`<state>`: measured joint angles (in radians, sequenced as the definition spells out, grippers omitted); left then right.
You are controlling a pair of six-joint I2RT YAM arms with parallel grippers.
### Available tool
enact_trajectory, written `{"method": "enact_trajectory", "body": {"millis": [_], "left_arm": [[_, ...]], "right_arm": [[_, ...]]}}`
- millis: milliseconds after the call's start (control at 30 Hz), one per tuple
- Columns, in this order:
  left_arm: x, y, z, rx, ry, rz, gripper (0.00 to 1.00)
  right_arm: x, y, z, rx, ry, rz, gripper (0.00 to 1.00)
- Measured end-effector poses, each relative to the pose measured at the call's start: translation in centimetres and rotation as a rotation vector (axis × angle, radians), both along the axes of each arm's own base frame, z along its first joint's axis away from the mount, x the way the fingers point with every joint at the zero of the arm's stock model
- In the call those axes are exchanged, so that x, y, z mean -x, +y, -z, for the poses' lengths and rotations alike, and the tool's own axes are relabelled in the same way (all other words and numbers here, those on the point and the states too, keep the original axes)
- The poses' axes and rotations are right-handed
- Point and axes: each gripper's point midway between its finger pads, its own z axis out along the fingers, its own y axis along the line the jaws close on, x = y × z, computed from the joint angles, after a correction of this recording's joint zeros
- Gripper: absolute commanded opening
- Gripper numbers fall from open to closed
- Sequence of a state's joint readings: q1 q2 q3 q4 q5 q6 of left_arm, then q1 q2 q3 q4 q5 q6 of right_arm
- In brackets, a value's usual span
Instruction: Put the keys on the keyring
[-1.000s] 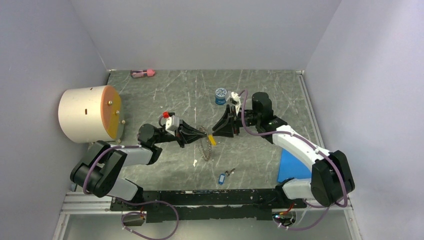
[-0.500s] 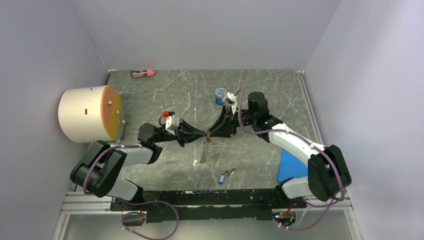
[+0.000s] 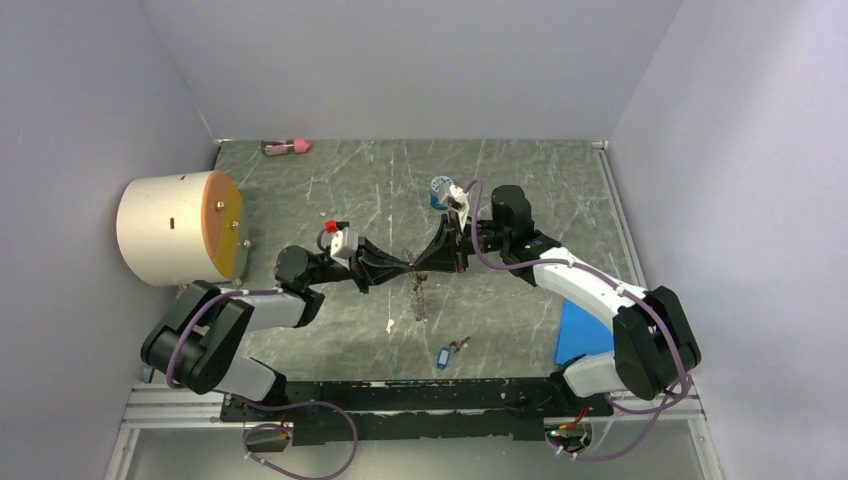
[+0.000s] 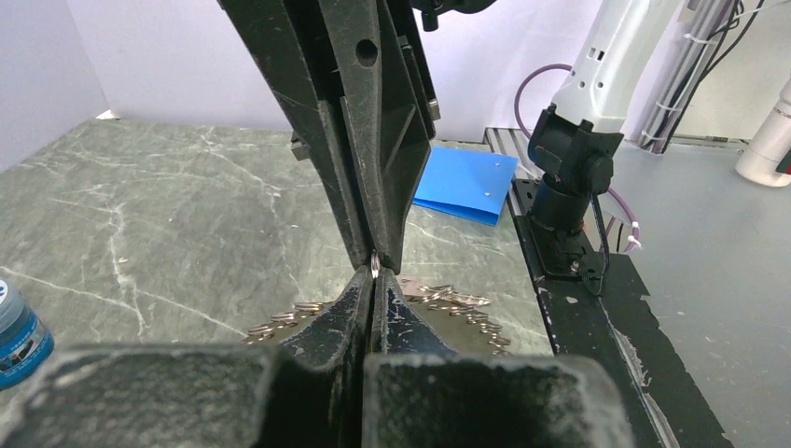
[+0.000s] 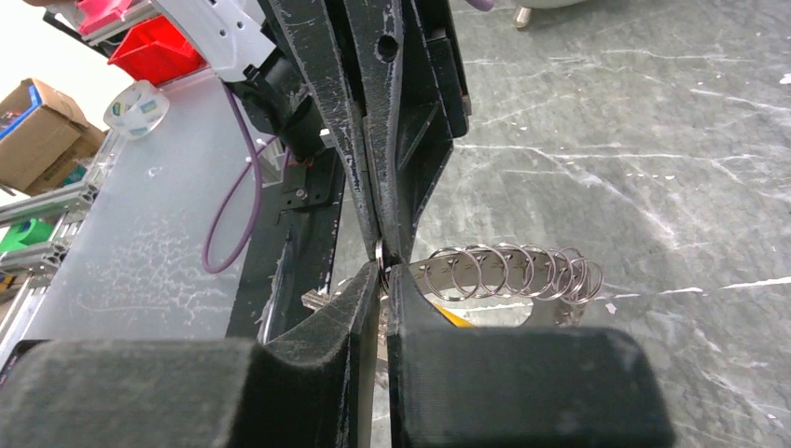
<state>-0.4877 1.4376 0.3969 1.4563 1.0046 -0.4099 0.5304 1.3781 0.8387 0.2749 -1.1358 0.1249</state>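
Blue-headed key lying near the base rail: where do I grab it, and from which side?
Take the blue key by its plastic head, straight down from above, jaws across the head's narrower width. It lies flat on the table, so no side approach gets under it, and the head is its bulkiest part.

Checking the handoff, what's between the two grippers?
One small ring of the keyring, where left gripper and right gripper meet tip to tip; both wrist views show it.
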Motion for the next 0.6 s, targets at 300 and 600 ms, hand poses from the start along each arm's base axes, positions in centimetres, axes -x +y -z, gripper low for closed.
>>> {"method": "enact_trajectory", "body": {"millis": [300, 600], "left_arm": [[-0.26, 0.1, -0.02, 0.002, 0.009, -0.011, 0.03], [-0.6, 0.13, -0.15, 0.006, 0.009, -0.032, 0.3]], "right_arm": [[0.01, 0.14, -0.03, -0.003, -0.015, -0.005, 0.0], [-0.49, 0.09, 0.46, 0.039, -0.038, 0.019, 0.0]]}}
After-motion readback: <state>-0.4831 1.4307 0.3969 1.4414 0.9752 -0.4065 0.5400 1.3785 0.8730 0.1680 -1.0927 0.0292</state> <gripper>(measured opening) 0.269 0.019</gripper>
